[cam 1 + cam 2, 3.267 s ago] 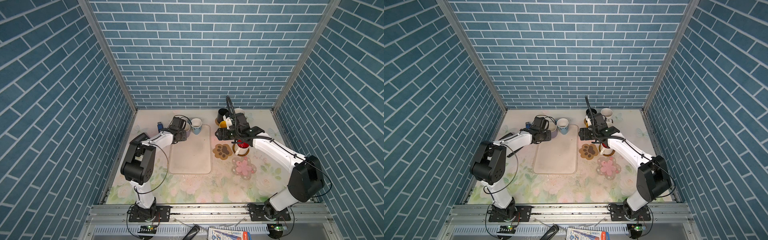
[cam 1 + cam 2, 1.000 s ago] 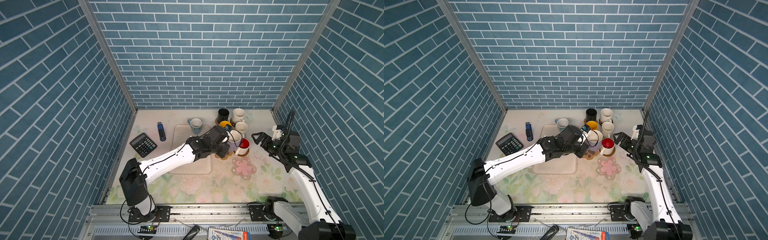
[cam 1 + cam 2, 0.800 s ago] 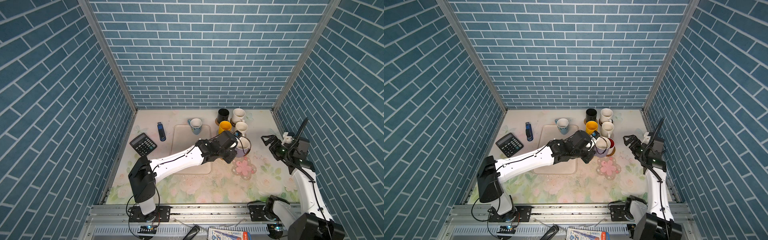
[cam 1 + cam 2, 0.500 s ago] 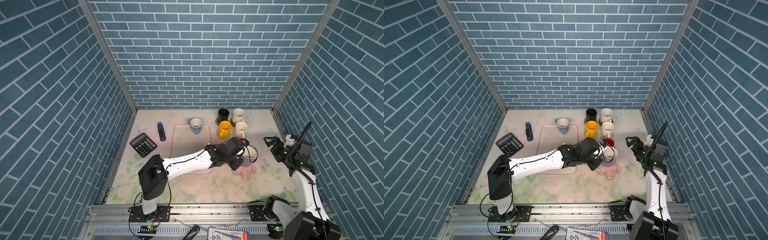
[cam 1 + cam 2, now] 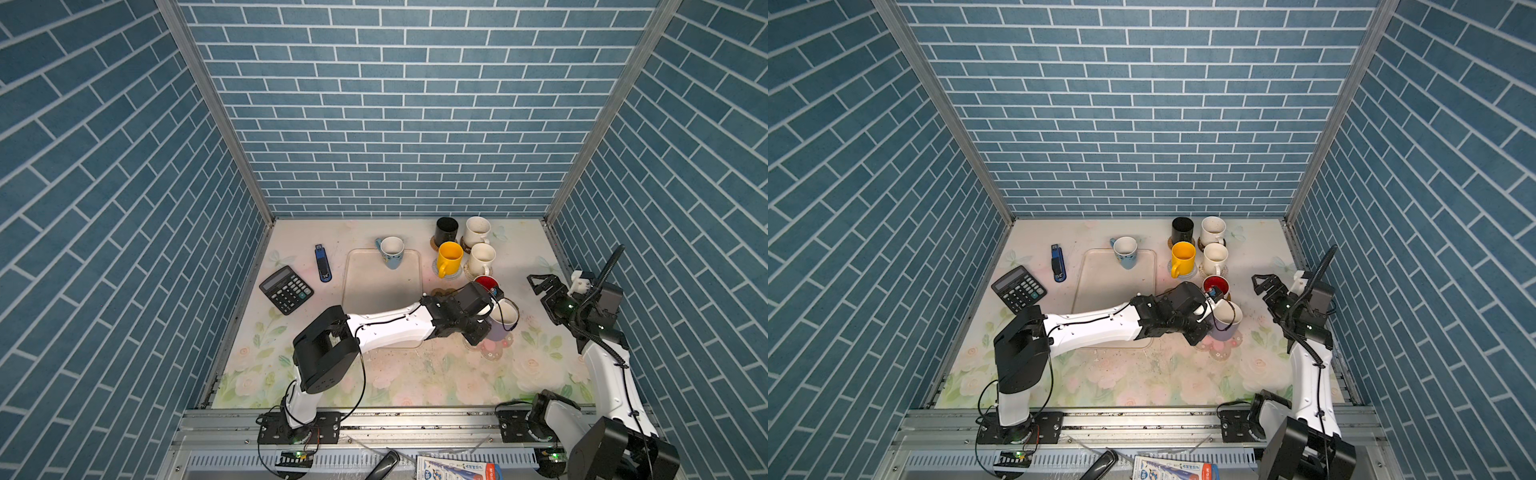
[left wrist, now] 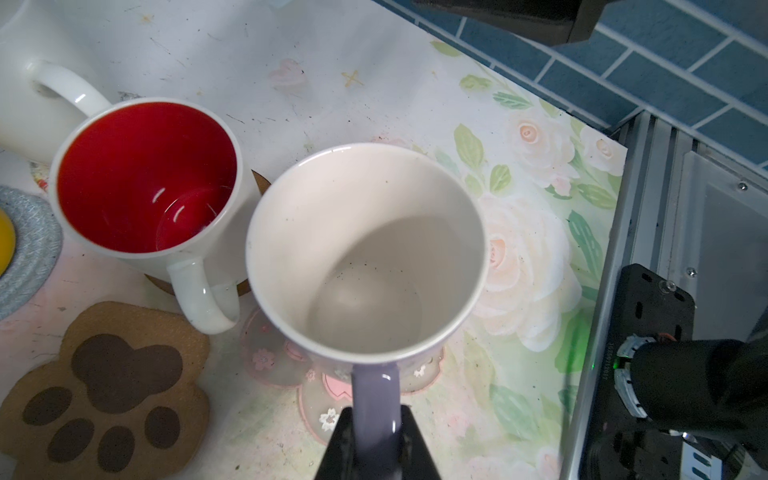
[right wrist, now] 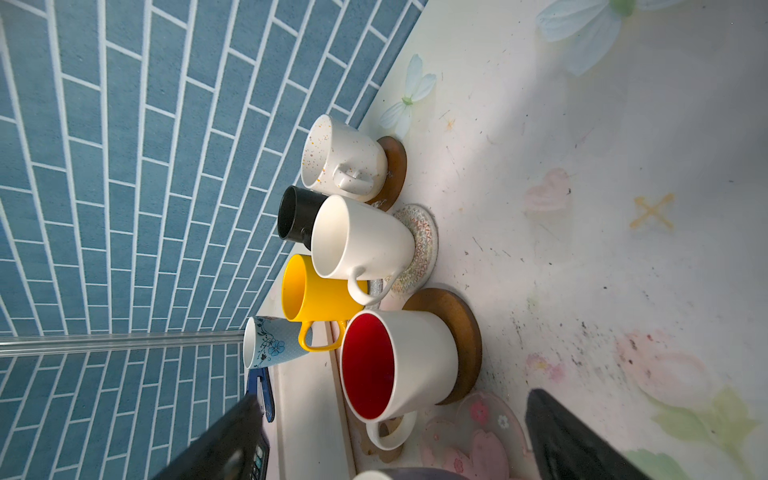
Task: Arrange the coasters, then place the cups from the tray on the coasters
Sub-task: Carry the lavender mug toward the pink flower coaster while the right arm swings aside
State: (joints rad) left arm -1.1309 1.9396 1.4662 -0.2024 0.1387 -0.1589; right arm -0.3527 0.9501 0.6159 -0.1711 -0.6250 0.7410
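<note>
The left fingers [image 6: 338, 440] are clenched on the handle of the purple mug [image 6: 365, 249], which hangs over the pink flower coaster [image 6: 270, 353] near the right edge of the tabletop, about midway between its far and near edges. In both top views the mug leans, mouth tipped toward the right edge. Whether its base touches the coaster cannot be told.

The main risk is letting go while the mug is tilted: it would rock or topple, and a handle-only grip lets a heavy mug swing about the fingers. The base also seems to sit over one side of the coaster rather than its middle, so it may land half on the tabletop. The coaster looks thin and slick, and a sideways nudge on landing could push it along.

The red-lined mug [image 6: 145, 178] stands just beside on its brown disc, its handle [image 6: 203, 299] pointing to the near left. A small drift its way would knock it off.

On leaving, the arm could sweep over the bare paw coaster [image 6: 104, 386] and shift it.

The blue mug [image 5: 392, 251] waits at the far edge of the tray [image 5: 374, 291]. The right fingers [image 7: 573, 436] are spread wide, empty, near the right edge.
</note>
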